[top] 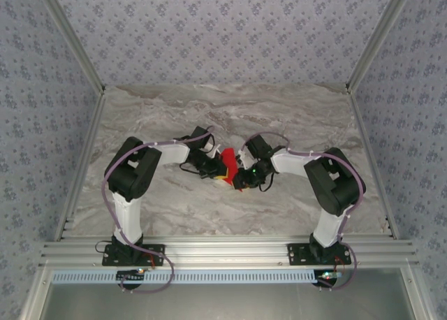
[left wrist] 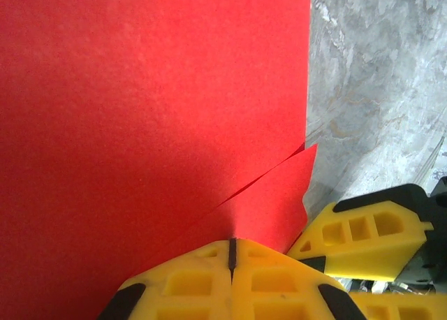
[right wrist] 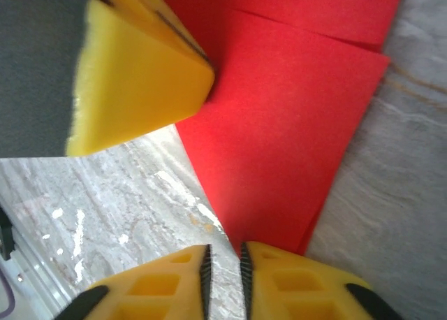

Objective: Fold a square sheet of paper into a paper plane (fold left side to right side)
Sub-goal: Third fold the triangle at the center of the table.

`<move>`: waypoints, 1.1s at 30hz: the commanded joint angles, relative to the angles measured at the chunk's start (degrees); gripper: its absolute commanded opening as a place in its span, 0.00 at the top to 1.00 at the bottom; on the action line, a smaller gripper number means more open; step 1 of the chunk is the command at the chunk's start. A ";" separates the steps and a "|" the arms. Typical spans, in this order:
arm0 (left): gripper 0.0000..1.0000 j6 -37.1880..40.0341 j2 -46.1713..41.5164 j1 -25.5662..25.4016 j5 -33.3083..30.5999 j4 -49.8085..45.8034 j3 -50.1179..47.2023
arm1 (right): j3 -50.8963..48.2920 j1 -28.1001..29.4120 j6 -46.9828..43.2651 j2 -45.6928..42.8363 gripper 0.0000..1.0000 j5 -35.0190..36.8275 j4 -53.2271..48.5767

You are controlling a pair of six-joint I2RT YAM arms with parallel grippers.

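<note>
The red sheet of paper lies on the marble table between the two wrists, at mid-table. In the left wrist view the sheet shows overlapping folded layers, with a slanted edge running down to my left gripper. That gripper's jaws are pressed together on the paper's lower edge. In the right wrist view a pointed corner of the sheet reaches down to my right gripper. Its jaws stand a narrow gap apart with marble showing between them. The corner lies against the right-hand pad. My left gripper's finger rests on the paper's top left.
The marble table is bounded by aluminium rails at the front and posts at the back corners. My right gripper's yellow fingers sit just to the right of the left gripper, very close. Both arms meet at mid-table.
</note>
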 commanded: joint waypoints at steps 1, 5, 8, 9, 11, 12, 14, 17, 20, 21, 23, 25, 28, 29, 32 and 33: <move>0.97 0.65 1.97 -0.30 -6.10 -1.08 -1.88 | -1.00 -0.86 1.05 1.63 0.91 3.59 -5.50; 0.96 0.73 -0.82 -0.43 -5.36 0.65 -2.56 | -2.86 -2.55 2.00 2.60 1.00 3.86 -4.85; 0.96 1.42 -3.13 -0.71 -5.26 0.51 -2.65 | -3.29 -3.17 1.82 4.47 1.00 3.57 -4.93; 0.96 1.68 -3.94 -0.93 -5.14 0.52 -2.70 | -3.31 -3.22 1.72 5.22 1.00 3.41 -4.95; 0.96 2.18 -5.91 -1.66 -5.18 0.41 -2.94 | -3.29 -3.38 1.71 6.18 1.00 3.55 -4.81; 0.96 2.44 -6.61 -2.14 -5.08 0.29 -3.01 | -3.47 -3.35 1.79 6.49 1.00 3.69 -4.61; 0.96 2.72 -8.04 -3.24 -5.09 -0.08 -3.32 | -3.59 -3.43 1.97 6.67 1.00 3.99 -4.40; 0.96 2.41 -8.66 -5.10 -4.87 -0.38 -3.37 | -3.53 -3.51 1.80 6.78 1.00 4.68 -4.57; 0.96 2.10 -7.92 -6.26 -5.22 -0.54 -3.03 | -3.46 -3.47 1.72 6.77 1.00 4.92 -4.61; 0.96 1.98 -7.34 -6.39 -5.35 -0.48 -2.84 | -3.37 -3.49 1.77 6.86 1.00 4.93 -4.58; 0.96 1.57 -6.33 -6.38 -5.62 -0.26 -2.61 | -3.25 -3.45 1.77 6.95 1.00 4.82 -4.68; 0.97 1.14 -5.37 -6.49 -5.48 0.43 -2.48 | -3.16 -3.49 1.77 6.95 1.00 4.75 -4.74; 0.97 0.94 -4.29 -6.69 -5.16 1.43 -2.63 | -3.10 -3.46 1.61 6.95 1.00 5.09 -4.92; 0.97 1.01 -4.03 -6.64 -5.18 1.63 -2.74 | -3.05 -3.44 1.64 6.95 1.00 5.20 -4.92; 0.98 1.48 -3.26 -6.71 -6.12 2.25 -3.01 | -2.94 -3.46 1.54 7.20 1.00 5.53 -5.36; 0.98 1.91 -2.99 -6.65 -7.08 2.25 -3.09 | -2.90 -3.46 1.47 7.19 1.00 5.77 -5.67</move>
